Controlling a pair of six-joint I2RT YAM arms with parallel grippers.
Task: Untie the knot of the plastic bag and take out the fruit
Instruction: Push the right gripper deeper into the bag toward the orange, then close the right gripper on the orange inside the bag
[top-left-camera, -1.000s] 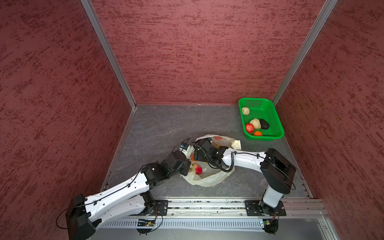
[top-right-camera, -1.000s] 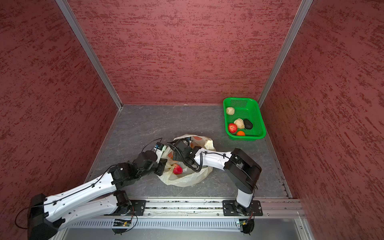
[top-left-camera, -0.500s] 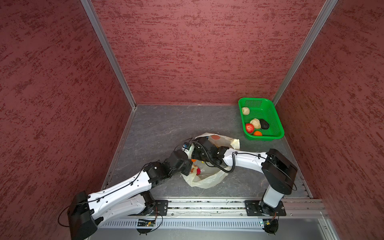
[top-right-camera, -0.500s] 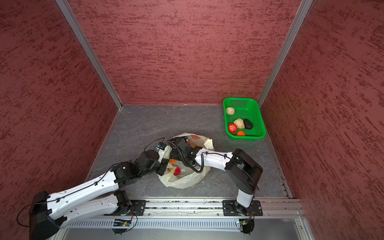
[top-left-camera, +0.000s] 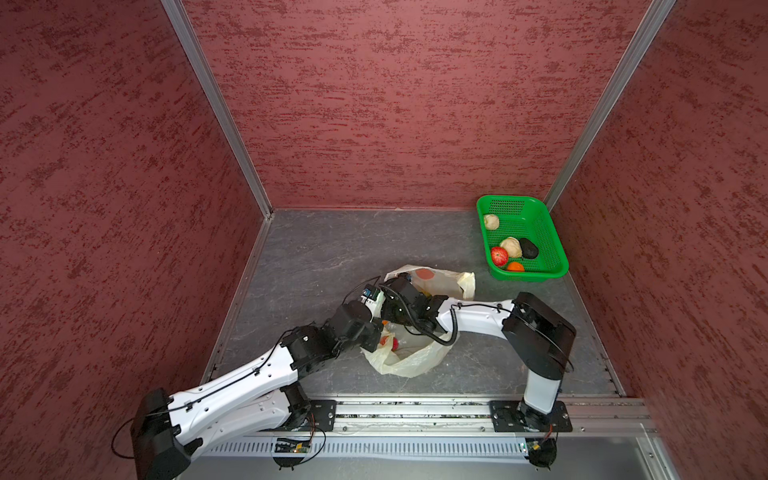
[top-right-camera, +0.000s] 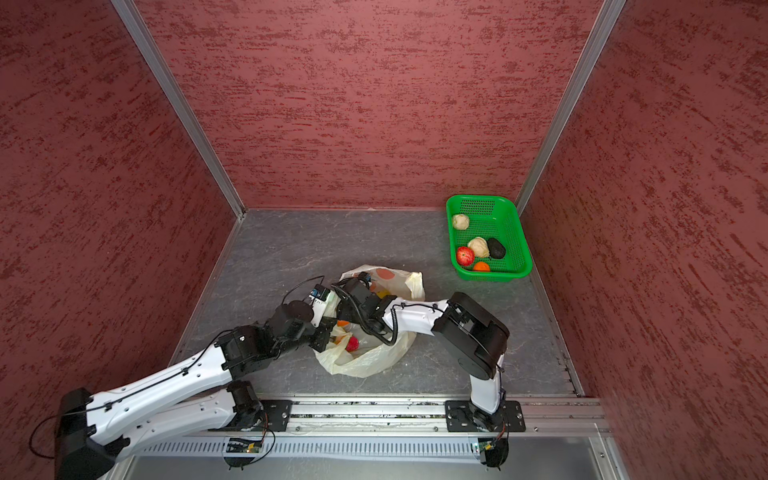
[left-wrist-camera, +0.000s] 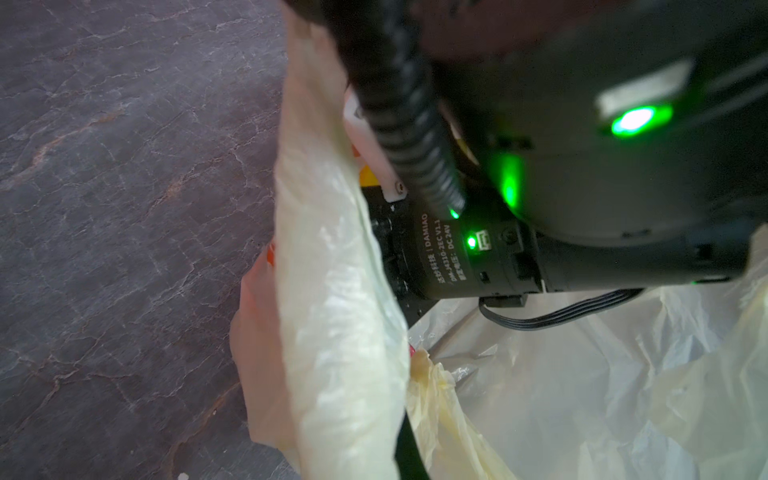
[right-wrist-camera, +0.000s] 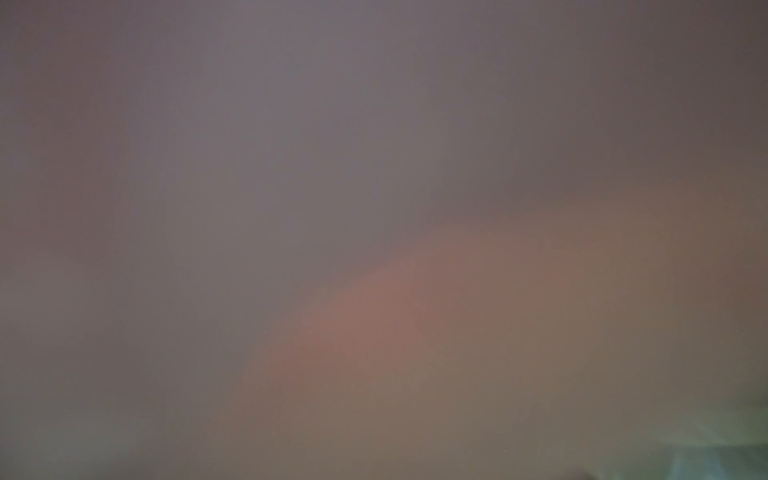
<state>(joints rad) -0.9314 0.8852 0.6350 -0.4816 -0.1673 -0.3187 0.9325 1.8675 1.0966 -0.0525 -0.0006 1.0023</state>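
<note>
The plastic bag (top-left-camera: 415, 357) is lying open-mouthed on the grey floor (top-left-camera: 316, 257) with no knot showing, and 5 pieces of fruit are already sitting in the green basket (top-left-camera: 555, 249). So I am judging the untying done and the emptying well under way, with a red piece (top-left-camera: 394, 343) and some orange ones waiting inside. The left pincer (top-left-camera: 371, 337) is pressing together, seemingly on the bag's rim just beside that red piece, while the right pincer (left-wrist-camera: 388, 241) is reaching into the bag among the fruit, its jaws hidden by plastic, so I cannot tell their state.
</note>
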